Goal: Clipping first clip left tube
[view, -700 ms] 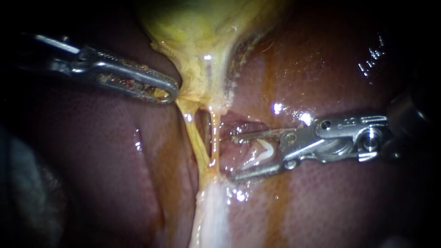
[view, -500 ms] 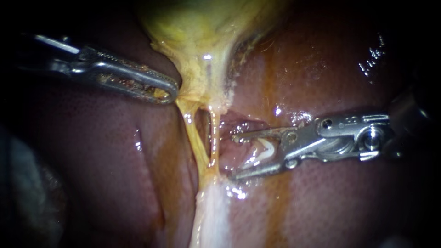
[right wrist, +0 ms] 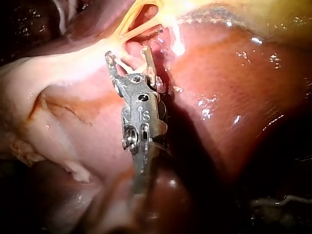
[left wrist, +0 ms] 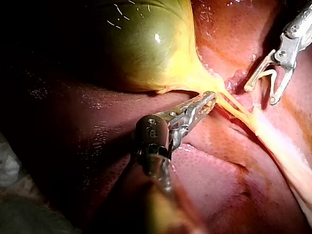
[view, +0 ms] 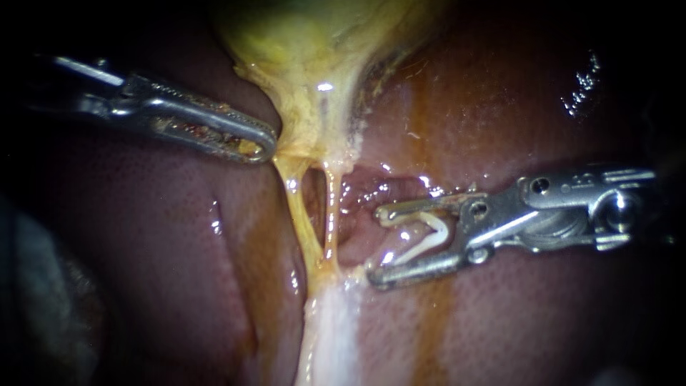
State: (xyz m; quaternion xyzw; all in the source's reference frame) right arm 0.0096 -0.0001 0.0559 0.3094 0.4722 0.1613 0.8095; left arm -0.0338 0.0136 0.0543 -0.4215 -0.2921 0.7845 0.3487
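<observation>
left tube (view: pixel 299 214): bare yellow strand below the gallbladder (view: pixel 314 107) neck, right tube (view: pixel 330 211) just beside it.
clip (view: pixel 429 238): white V, held in the right instrument's (view: pixel 375 246) wide-spread jaws, short of both tubes.
left instrument (view: pixel 266 146): jaws clamped on the gallbladder neck.
left wrist only: shows the green gallbladder body.
change: right instrument has backed off from the tubes.

My right instrument (view: pixel 379 245): bright polished metal; clip (view: pixel 439 227) white, smooth, plastic-looking; liver (view: pixel 536 314) wet, glossy, finely stippled; gallbladder (left wrist: pixel 141 44) slick, shiny.
</observation>
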